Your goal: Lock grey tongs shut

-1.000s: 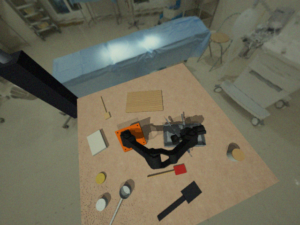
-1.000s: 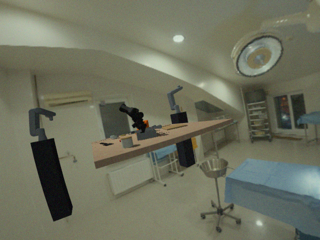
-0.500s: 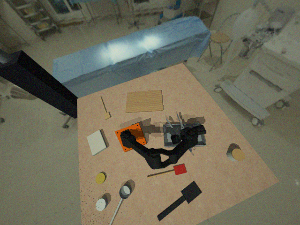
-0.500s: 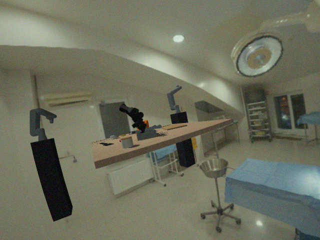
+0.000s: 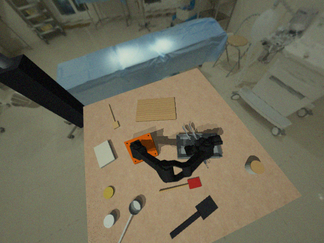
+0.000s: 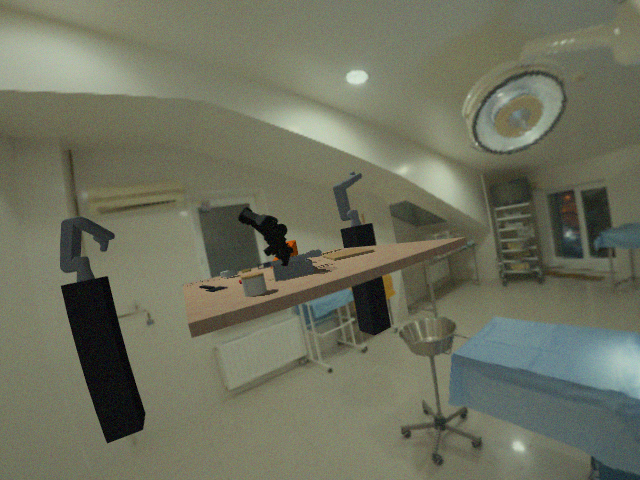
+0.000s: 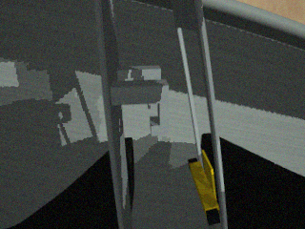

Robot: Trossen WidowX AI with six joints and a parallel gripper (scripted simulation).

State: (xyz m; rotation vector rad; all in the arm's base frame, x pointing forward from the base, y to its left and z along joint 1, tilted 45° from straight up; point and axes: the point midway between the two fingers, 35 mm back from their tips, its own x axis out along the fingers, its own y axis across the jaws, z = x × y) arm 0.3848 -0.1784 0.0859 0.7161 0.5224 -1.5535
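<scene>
The grey tongs (image 5: 193, 132) (image 7: 213, 114) lie across the roasting tin (image 5: 178, 147) (image 6: 295, 269) (image 7: 254, 12). Their spoon-shaped tips point over the tin's back rim, and their hinge end sticks out past the front rim. My gripper (image 5: 198, 147) (image 6: 285, 260) (image 7: 167, 145) is down at the tin, its black fingers outside the two tong arms and pressing them partly together; a gap remains between the arms. A yellow piece with black ends (image 7: 204, 186) sits on a thin rod beside the right arm. Contact is partly hidden. The wooden board (image 5: 156, 109) (image 6: 347, 254) lies behind the tin, to the left.
A wooden-lidded pot (image 5: 257, 167) (image 6: 254, 285) stands right of the tin. A red-headed spatula (image 5: 194, 183) and a black turner (image 5: 206, 207) lie in front. A ladle (image 5: 135, 206), a white block (image 5: 104, 153) and a small wooden tool (image 5: 116, 124) are to the left.
</scene>
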